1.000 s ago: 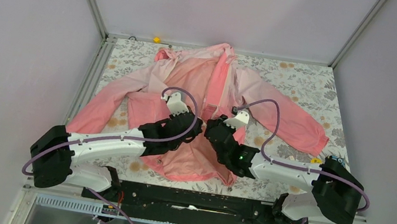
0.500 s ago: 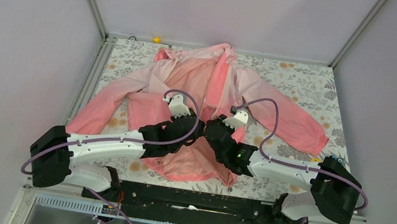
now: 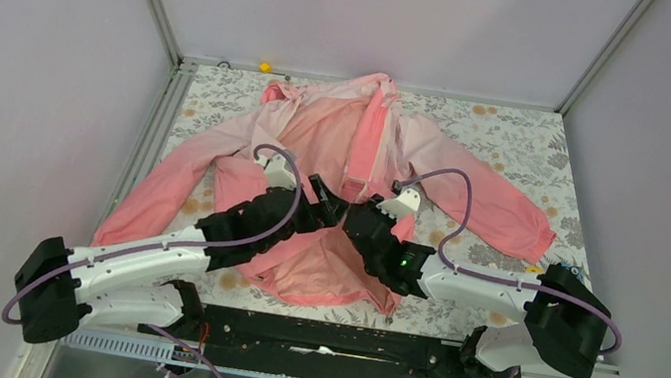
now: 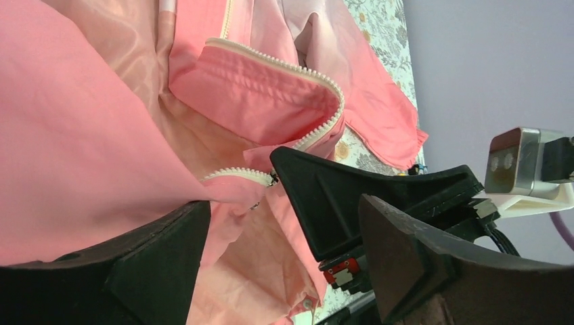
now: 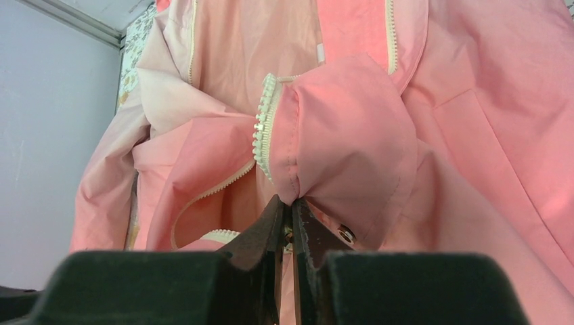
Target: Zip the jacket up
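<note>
Top external: jacket (image 3: pixel 357 152) spread open across centre of the floral table (image 3: pixel 520 136), collar at upper centre, hem at lower centre, front unzipped.
Arms: both meet at frame centre over the lower front.
Right gripper (image 5: pixel 292 223): fingers pinched tight on the folded zipper edge, white teeth (image 5: pixel 262 135) curling just above (right wrist, centre).
Left gripper (image 4: pixel 284 223): fingers spread wide, holding nothing; other zipper end (image 4: pixel 244 177) sits just beside them, left of centre.
Step, my read: mating the two bottom ends.
Do well: hold right pinch steady, close left on the tape close to the teeth (not loose cloth), line ends up parallel.
</note>
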### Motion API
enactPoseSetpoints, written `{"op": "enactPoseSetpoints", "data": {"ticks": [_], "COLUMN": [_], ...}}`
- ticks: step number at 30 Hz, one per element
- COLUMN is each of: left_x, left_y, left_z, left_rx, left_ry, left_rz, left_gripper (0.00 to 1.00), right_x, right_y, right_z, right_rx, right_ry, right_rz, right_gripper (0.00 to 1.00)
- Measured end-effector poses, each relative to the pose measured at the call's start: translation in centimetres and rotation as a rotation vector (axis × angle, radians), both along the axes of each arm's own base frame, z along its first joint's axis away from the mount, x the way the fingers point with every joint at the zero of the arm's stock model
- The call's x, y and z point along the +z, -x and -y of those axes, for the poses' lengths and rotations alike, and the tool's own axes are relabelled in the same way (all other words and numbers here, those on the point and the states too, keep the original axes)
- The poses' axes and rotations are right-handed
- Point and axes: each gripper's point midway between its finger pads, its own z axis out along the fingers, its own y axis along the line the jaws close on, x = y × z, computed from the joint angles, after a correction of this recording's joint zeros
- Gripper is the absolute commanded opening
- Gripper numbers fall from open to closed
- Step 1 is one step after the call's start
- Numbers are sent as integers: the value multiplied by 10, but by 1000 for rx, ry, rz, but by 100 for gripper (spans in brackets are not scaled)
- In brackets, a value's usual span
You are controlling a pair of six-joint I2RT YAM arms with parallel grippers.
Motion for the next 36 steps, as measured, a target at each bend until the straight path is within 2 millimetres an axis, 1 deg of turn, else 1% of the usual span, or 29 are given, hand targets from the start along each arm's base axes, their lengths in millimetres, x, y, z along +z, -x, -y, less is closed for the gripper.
{"op": "enactPoseSetpoints", "data": {"ticks": [2,4,7,8,9,11,14,17,19,21,22,25,27,33,36], "left_x": [1,-3,-19,-24,-30,-35,-32,-29,-30,-36,-41,-57,-64,-70,-72], "left_y": [-1,-1,0,1,4,12,19,22,23,23,23,22,20,15,14], "left_z": [-6,-14,-26,-28,-28,-22,-13,-9,-8,-6,-6,-4,-3,1,2], "left_rx": [-17,-33,-57,-67,-87,-138,-201,-233,-243,-256,-261,-273,-278,-292,-297], "left_ry": [27,64,113,122,127,138,162,174,171,150,137,87,63,34,24], "left_rz": [-13,-30,-76,-95,-115,-144,-151,-146,-148,-155,-162,-186,-193,-187,-186], "left_gripper": [85,81,70,68,66,66,75,74,71,67,64,63,58,46,38], "right_x": [-1,-2,-2,-3,-3,-3,-3,-3,-3,-3,-4,-4,-4,-4,-4], "right_y": [1,1,2,2,2,2,2,2,2,3,3,4,5,6,6], "right_z": [0,0,-1,0,-1,0,0,-1,-1,-2,-2,-4,-4,-6,-7], "right_rx": [-1,-1,-1,-1,-2,-2,-2,-2,0,5,9,16,20,29,31], "right_ry": [-2,-6,-11,-12,-13,-14,-14,-14,-15,-17,-18,-20,-21,-27,-35], "right_rz": [-4,-10,-15,-16,-16,-17,-18,-18,-20,-23,-25,-29,-31,-36,-40], "right_gripper": [0,0,0,0,0,0,0,0,0,0,0,0,0,0,0]}}
